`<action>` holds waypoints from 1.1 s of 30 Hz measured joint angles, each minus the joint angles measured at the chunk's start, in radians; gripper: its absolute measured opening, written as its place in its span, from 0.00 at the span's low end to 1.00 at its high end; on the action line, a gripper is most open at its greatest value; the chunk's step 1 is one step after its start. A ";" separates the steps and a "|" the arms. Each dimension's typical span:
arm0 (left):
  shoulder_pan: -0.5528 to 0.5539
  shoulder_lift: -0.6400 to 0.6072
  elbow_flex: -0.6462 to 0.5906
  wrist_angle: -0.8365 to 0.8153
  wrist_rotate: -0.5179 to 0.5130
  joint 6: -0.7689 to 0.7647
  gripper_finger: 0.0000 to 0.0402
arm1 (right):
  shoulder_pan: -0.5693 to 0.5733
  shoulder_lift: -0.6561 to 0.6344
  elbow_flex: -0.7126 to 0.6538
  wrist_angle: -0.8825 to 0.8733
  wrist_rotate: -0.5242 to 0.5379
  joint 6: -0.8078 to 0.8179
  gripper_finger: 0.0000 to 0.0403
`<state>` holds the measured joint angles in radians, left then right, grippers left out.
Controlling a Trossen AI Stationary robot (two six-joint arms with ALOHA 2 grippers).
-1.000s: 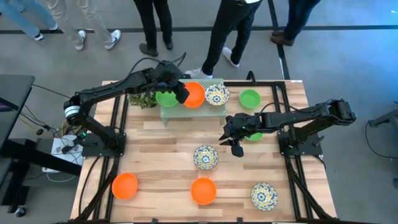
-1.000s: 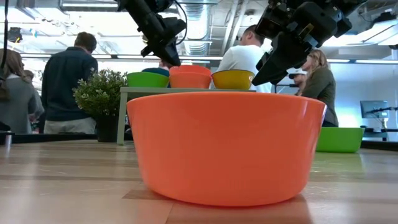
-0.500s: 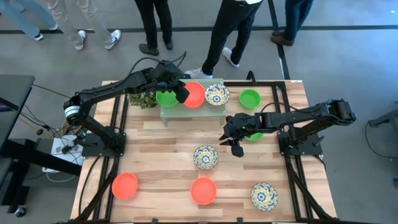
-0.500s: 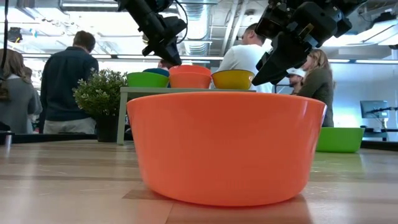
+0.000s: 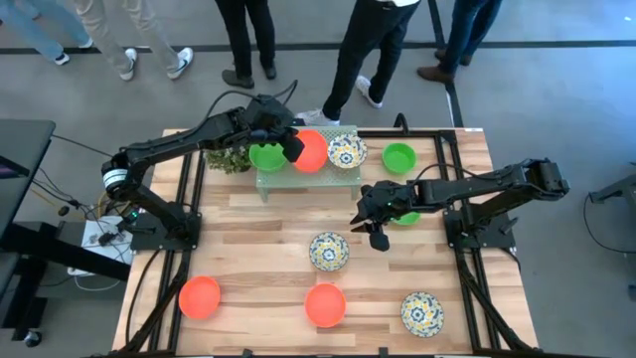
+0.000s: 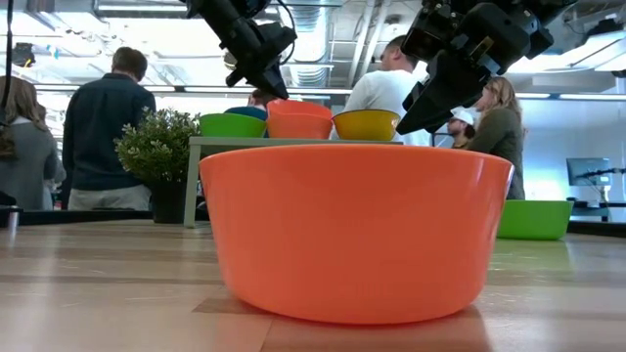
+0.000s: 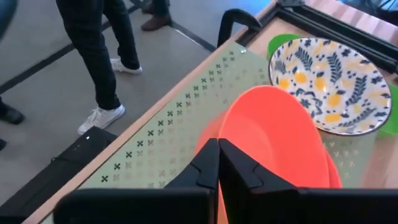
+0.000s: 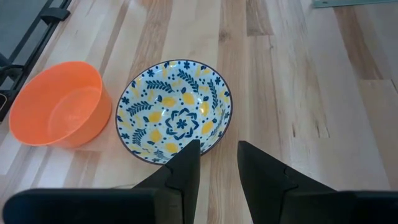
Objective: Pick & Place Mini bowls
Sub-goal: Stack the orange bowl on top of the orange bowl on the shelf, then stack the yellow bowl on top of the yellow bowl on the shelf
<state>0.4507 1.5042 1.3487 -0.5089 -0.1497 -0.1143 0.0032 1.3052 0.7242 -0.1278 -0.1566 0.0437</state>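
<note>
An orange-red bowl (image 6: 355, 232) fills the near edge of the wooden bench (image 5: 268, 249) in the low view, upright with its mouth to the ceiling. From above, the front row holds this bowl (image 5: 325, 304), a second orange-red bowl (image 5: 200, 297) to its left and a floral bowl (image 5: 421, 312) to its right, all rim-up; being round, none shows a long axis. Mid-bench, another floral bowl (image 5: 329, 251) sits just below the right end effector (image 5: 377, 235), whose fingers (image 8: 185, 168) stand apart and hold nothing, the right arm reaching in low from the right side with its wrist bent down. A green bowl (image 5: 405, 215) lies partly hidden under that arm, and another green bowl (image 5: 399, 157) sits near the far right corner. At the far edge the pale green stand (image 5: 273, 176) carries a green bowl (image 5: 264, 156), an orange-red bowl (image 5: 310, 151) and a floral bowl (image 5: 347, 151) in a row. The left arm stretches diagonally over the plant (image 5: 228, 158), and the left end effector (image 5: 292, 147) is clenched on the rim of the stand's orange-red bowl (image 7: 273, 146), which is tipped up on edge. A second earlier its fingers were parted; they have since closed. People (image 6: 108, 127) stand beyond the bench
</note>
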 joint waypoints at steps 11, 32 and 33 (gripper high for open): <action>0.012 0.022 -0.027 -0.051 0.053 -0.025 0.01 | 0.000 0.000 0.000 -0.002 0.000 0.000 0.25; -0.049 -0.021 -0.037 0.072 0.053 0.111 0.26 | -0.001 0.000 0.000 0.005 0.000 -0.001 0.25; -0.069 -0.034 -0.037 0.075 0.059 0.128 0.26 | -0.001 0.000 0.000 0.007 0.000 -0.001 0.25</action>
<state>0.3820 1.4699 1.3119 -0.4341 -0.0910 0.0136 0.0025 1.3052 0.7242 -0.1212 -0.1566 0.0428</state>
